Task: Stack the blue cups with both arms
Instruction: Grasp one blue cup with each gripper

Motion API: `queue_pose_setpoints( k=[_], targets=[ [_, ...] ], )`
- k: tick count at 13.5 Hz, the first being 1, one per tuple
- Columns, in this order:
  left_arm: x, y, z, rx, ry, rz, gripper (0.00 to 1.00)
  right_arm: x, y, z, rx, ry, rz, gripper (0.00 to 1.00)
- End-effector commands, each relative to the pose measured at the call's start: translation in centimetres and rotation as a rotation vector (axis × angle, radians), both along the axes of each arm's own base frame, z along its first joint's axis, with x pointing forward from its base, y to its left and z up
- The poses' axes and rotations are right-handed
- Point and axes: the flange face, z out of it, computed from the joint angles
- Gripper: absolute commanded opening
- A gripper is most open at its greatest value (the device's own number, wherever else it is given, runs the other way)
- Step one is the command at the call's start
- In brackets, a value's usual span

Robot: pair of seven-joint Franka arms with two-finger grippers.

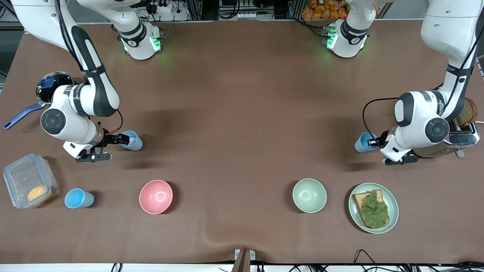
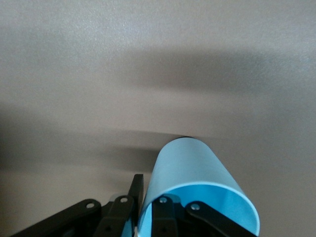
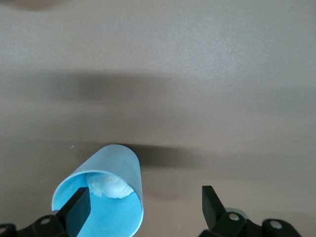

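Both arms were at the pick-up step. Reading the front view as a clock face, the left hand [image 1: 373, 142] sat low at about three o'clock, clamped on the rim wall of one blue cup [image 1: 363, 142]. In the left wrist view its fingers [image 2: 137, 190] pinched that wall, one outside and one inside the mouth.

At about nine o'clock the right hand [image 1: 123, 139] had reached the second blue cup [image 1: 133, 141], but its fingers stood wide apart. In the right wrist view one finger [image 3: 79, 203] was inside the mouth and the other hung clear of the wall, so nothing was gripped.

A third blue cup [image 1: 78, 198] stood untouched at about eight o'clock, near a clear box [image 1: 26, 181] and the pink bowl [image 1: 155, 196].

The likely next move was for the right hand to close on its cup's wall. Both cups would then need lifting off the tabletop [image 1: 242, 94] and bringing together toward the centre. Thin rim grips may let a cup swing, so the lifts want care.
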Motion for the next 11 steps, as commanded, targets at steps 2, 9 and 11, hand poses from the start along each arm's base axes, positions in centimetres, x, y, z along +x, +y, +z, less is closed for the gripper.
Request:
queue_pose_setpoints(
  k=[2, 9, 11],
  targets=[
    [0.6, 0.0, 0.7, 0.012, -0.020, -0.007, 0.00, -1.0, -0.8, -0.6, 0.015, -0.002, -0.002, 1.00],
    [1.1, 0.2, 1.6, 0.005, -0.035, 0.010, 0.00, -1.6, 0.2, -2.3, 0.056, 0.002, -0.044, 0.41],
    [1.0, 0.4, 1.2, 0.003, -0.028, 0.014, 0.00, -1.6, 0.6, -2.2, 0.069, 0.006, -0.057, 0.19]
  ],
)
